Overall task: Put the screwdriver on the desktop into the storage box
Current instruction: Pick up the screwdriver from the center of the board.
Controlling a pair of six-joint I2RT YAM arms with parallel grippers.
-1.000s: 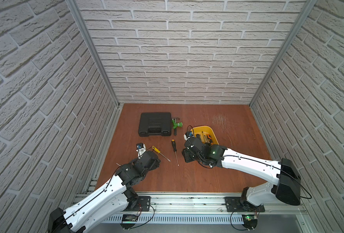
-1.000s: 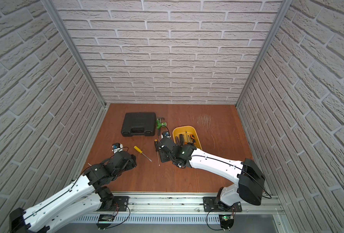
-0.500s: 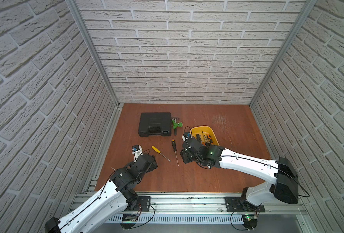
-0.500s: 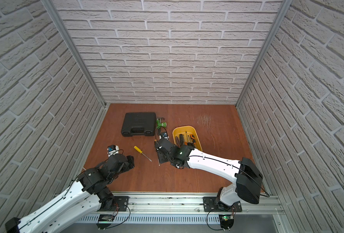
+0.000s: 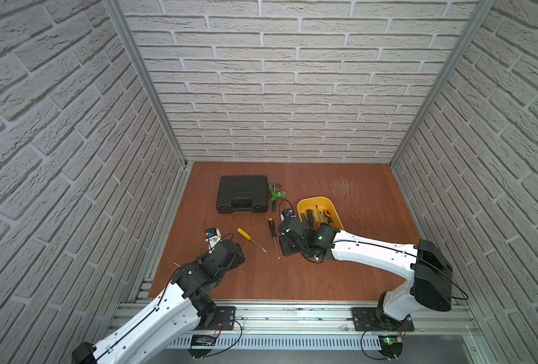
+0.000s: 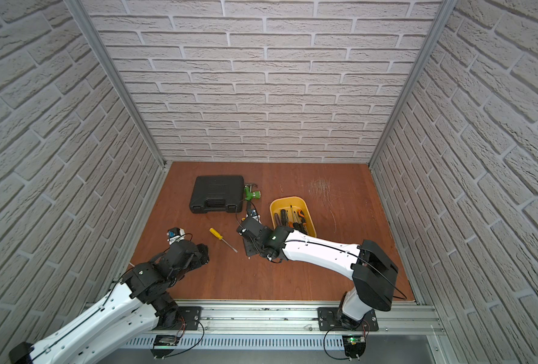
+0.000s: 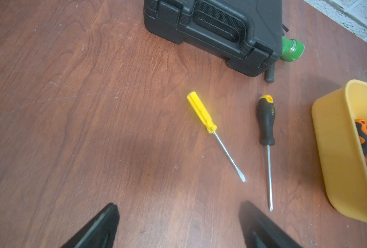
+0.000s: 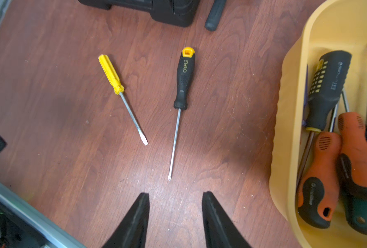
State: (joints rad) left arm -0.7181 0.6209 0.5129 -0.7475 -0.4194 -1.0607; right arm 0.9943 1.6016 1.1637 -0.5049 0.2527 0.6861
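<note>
Two arms reach in from the rail at the near edge of the table [image 5: 293, 277]. The left claw [image 7: 178, 206] hangs low over bare wood on the near left, its fingers spread wide with nothing between them. The right claw [image 8: 175, 194] sits farther in, near the middle. Its fingers are parted about half as far, and it too holds nothing. Its tips are just short of the point of the black-handled screwdriver [image 8: 179, 107], in line with the shaft.

Both loose screwdrivers lie flat on the table between the two claws, handles pointing away and blades toward the rail. The yellow-handled screwdriver [image 5: 251, 240] is on the left, angled so that its flat blade leans toward its neighbour. The black-handled one, with a yellow cap, is longer and runs nearly straight front to back. They lie near each other without touching, and neither is in the storage box [image 5: 313, 199].

That yellow box stands just right of the black-handled screwdriver, beside the right wrist. Several screwdrivers are piled in it, among them two with orange-and-black handles [image 8: 320, 182] and one with a black handle with yellow dots [image 8: 326, 85].

Farther back on the left lies a closed black tool case [image 5: 242, 193]. A green item with a metal ring [image 7: 292, 50] and a dark handle [image 7: 269, 75] lie against its right side. Pale scratches [image 5: 343, 189] mark the wood behind the box, near the brick-patterned back wall [image 5: 277, 94].
</note>
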